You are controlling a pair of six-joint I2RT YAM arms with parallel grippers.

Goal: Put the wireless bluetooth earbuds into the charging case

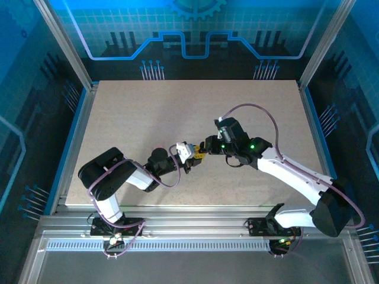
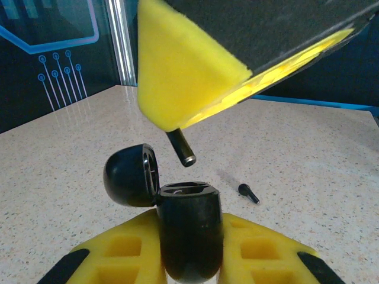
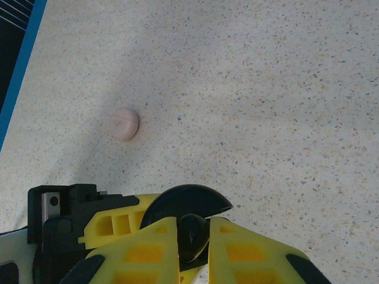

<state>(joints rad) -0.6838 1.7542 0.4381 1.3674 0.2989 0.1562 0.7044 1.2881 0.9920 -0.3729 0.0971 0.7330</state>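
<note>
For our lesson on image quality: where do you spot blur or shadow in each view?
Left wrist: the yellow pad looks soft, the loose black earbud casts a faint shadow. Right wrist: a shadow band crosses the table by the pink round piece. Top external: even light.

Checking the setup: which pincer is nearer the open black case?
Left. The left pincer grips the case; the right pincer hangs just above it, holding a black earbud.
</note>
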